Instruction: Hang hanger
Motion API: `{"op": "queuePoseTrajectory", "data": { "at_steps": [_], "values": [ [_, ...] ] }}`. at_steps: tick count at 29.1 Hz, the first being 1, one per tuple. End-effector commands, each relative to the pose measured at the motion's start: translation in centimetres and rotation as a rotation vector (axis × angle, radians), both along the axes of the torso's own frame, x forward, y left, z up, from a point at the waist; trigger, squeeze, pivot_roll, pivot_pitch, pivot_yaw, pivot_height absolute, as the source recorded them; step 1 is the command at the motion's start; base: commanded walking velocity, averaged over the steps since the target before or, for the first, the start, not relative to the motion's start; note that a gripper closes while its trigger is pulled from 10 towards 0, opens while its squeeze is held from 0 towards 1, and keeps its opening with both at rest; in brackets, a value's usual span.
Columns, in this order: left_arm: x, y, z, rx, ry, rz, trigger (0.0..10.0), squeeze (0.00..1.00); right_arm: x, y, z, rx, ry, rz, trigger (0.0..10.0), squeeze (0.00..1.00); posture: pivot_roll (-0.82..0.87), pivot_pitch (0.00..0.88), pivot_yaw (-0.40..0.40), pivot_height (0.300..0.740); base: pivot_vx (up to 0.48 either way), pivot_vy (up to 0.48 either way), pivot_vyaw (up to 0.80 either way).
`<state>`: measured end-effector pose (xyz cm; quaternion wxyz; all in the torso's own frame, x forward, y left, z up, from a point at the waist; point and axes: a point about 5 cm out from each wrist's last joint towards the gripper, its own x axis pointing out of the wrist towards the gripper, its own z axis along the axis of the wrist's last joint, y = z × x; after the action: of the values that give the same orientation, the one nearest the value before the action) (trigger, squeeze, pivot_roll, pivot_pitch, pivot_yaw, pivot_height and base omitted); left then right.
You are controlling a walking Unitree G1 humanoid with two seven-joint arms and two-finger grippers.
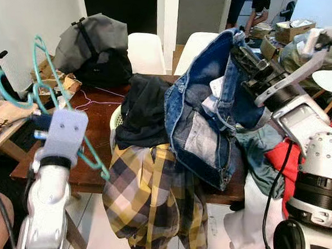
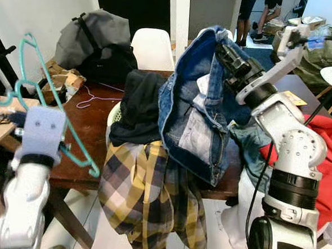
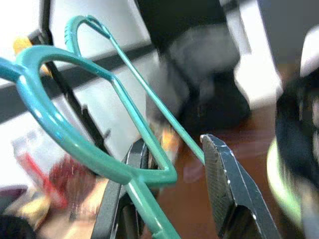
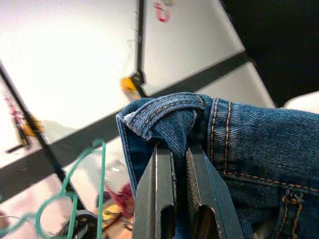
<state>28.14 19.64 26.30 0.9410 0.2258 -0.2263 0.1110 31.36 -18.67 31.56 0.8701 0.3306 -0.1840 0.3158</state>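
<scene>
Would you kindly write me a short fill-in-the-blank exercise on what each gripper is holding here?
1. The left gripper holds a ____ hanger.
2. The right gripper pinches a pair of blue ____ by the waistband.
3. The plaid shirt hanging off the table is yellow and ____.

Missing words: teal; jeans; black

1. This is a lived-in home, seemingly a dining area, centred on a dark wooden table.
2. White moulded chairs stand at the table's far side, beside a grey backpack.
3. Loose clothing is heaped on the table's near edge: blue jeans, a dark garment and a yellow plaid shirt.
4. Beyond the table a dark doorway opens in white walls.
5. Beyond the table to the right, cardboard boxes sit on the floor near a standing person's legs.
</scene>
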Motion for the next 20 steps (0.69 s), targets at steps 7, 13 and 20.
{"op": "queuePoseTrajectory", "data": {
  "at_steps": [7,13,20],
  "values": [
    [0.3,-1.9,2.0,-0.043,-0.040,-0.112,10.0,0.00,-1.6,-0.1,2.5,0.098,-0.163,0.056,10.0,0.00,0.02,0.000,-0.022,0.740,-0.376,0.000,0.00],
    [0.8,-3.3,2.2,-0.070,-0.037,-0.170,10.0,0.00,-1.8,-0.4,2.7,0.102,-0.175,0.039,10.0,0.00,0.01,0.000,-0.017,0.740,-0.390,0.000,-0.67],
    [0.9,-4.2,2.3,-0.081,-0.031,-0.210,10.0,0.00,-1.8,-0.7,2.7,0.103,-0.170,0.027,10.0,0.00,0.01,0.000,-0.018,0.740,-0.382,0.000,-0.80]
  ]
}}
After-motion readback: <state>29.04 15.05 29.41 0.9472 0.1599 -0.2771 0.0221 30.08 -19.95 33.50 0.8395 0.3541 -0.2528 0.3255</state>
